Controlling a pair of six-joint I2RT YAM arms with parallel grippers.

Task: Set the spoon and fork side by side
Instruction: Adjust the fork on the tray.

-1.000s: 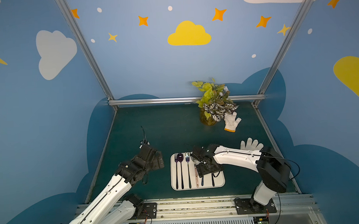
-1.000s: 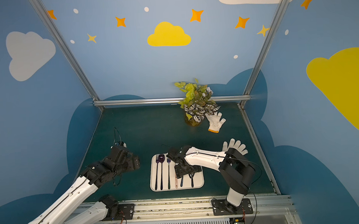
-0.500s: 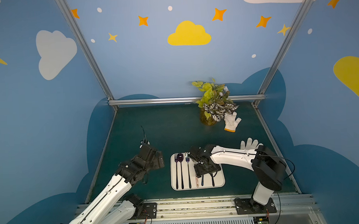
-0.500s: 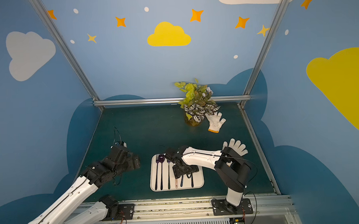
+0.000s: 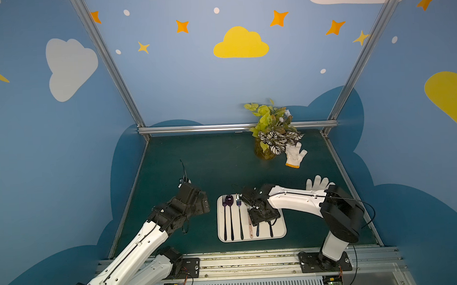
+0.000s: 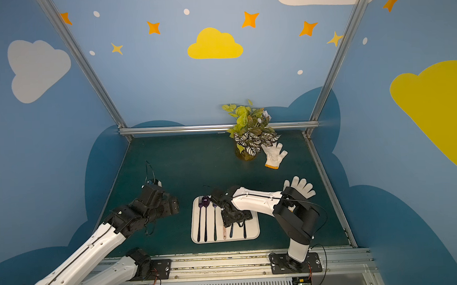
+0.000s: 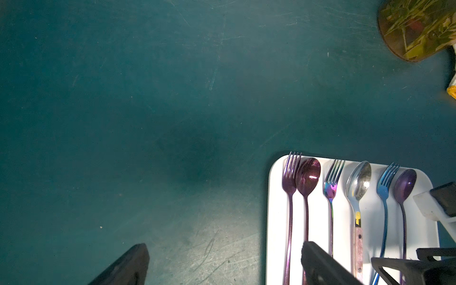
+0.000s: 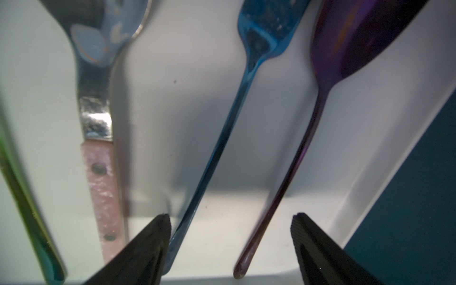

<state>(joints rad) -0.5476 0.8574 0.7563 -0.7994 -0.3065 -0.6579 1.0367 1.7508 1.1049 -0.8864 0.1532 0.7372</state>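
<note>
Your right gripper is down low over the right part of the white tray, jaws apart and holding nothing. Look at what sits in that gap: the handle of the blue fork runs right beside one finger, and the handle of the dark purple spoon lies between the two, with room to spare on its outer side.

Both pieces lie lengthwise on the tray, heads toward the far edge and handle ends toward the near edge. The jaws open left to right, square across those handles. That's the relation the next move turns on: I'd judge a squeeze here would catch both handles, not one.

The pair is the rightmost on the tray, fork to the left and spoon to the right, just beside each other, with the pink-handled silver spoon next over on the left.

Your left gripper hangs wide open and empty above the bare surface, left of the tray. The right arm is clearly the nearer one.
</note>
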